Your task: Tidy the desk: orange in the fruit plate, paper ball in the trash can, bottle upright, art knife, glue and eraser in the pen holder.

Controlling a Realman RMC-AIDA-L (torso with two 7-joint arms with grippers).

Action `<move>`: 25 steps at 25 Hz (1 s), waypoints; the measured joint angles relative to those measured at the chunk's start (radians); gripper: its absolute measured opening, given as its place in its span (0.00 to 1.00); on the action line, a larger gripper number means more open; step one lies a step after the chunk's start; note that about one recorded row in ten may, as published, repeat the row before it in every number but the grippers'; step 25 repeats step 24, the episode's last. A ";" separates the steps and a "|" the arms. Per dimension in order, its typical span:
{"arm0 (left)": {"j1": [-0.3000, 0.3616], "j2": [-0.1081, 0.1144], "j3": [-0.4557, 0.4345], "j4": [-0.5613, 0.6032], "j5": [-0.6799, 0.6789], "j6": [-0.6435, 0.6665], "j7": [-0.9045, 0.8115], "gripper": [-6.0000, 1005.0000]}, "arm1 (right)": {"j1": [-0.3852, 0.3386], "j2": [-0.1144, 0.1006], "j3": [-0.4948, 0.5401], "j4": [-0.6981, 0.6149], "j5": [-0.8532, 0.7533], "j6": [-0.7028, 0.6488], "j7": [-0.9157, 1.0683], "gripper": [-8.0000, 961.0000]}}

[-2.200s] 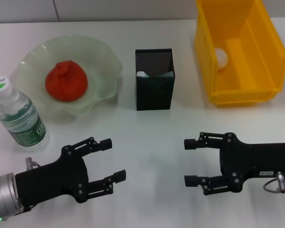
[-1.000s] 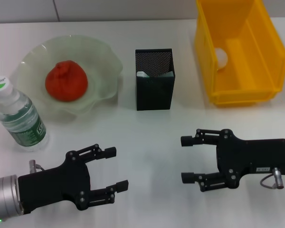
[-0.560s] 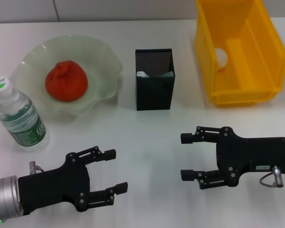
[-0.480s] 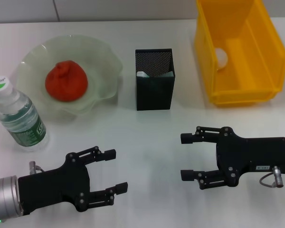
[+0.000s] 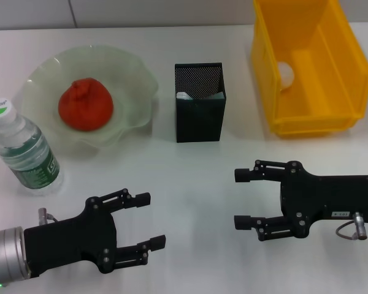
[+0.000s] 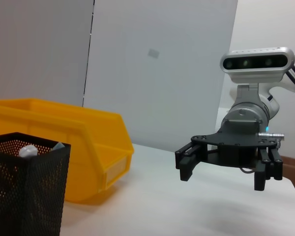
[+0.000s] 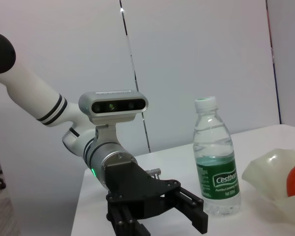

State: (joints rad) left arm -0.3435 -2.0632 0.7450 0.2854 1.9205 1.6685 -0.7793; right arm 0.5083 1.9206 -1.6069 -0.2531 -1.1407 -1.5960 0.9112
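The red-orange orange (image 5: 86,105) lies in the pale-green fruit plate (image 5: 129,67) at the back left. A white paper ball (image 5: 286,74) rests inside the yellow trash can (image 5: 337,73) at the back right. The bottle (image 5: 21,150) stands upright at the left edge, white cap on top. The black mesh pen holder (image 5: 199,104) stands in the middle with pale items showing inside it. The art knife, glue and eraser are not separately visible. My left gripper (image 5: 146,220) is open over bare table near the front left. My right gripper (image 5: 240,198) is open near the front right, holding nothing.
The white table (image 5: 190,177) runs between the two grippers and in front of the pen holder. In the left wrist view the pen holder (image 6: 24,187) and trash can (image 6: 73,147) stand beside the right gripper (image 6: 226,164). The right wrist view shows the bottle (image 7: 215,162).
The left gripper has drawn back toward the front edge. The right gripper has moved slightly away from that edge. Objects have not moved.
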 joint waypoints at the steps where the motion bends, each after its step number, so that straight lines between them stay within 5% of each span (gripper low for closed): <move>1: 0.000 0.000 -0.001 0.000 0.000 0.000 0.000 0.79 | 0.000 0.000 0.000 0.000 0.000 0.000 0.000 0.86; 25: 0.000 0.002 -0.009 0.000 -0.003 0.005 0.000 0.79 | 0.002 -0.003 0.009 0.000 -0.002 0.004 -0.007 0.86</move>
